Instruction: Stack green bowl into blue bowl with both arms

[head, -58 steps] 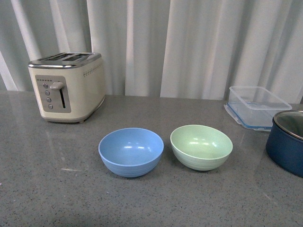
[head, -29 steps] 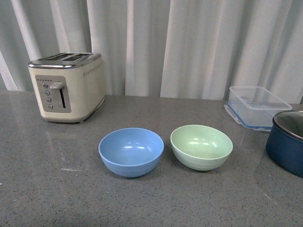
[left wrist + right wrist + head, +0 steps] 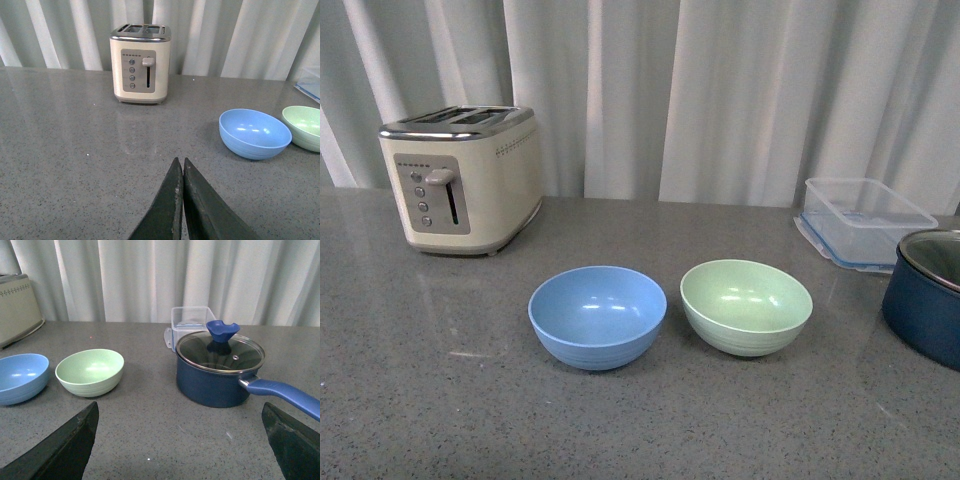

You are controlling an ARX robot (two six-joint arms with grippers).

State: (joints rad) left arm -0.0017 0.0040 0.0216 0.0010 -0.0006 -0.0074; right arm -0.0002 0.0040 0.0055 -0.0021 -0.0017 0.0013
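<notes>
Status: nothing is stacked, and the grasp, lift and placement all remain.

Left to right on the grey speckled countertop:
- Cream two-slot toaster with chrome top.
- Light sky-blue round matte bowl, empty.
- Pale mint-green round matte bowl, just beside it and not touching.
- Clear rectangular plastic container.
- Dark navy pot.

Left gripper: jaws pressed together, empty, well short of the bowls.
Right gripper: jaws spread wide, empty.

The front view shows neither arm. Only the right wrist view shows the pot's blue knob and handle.
</notes>
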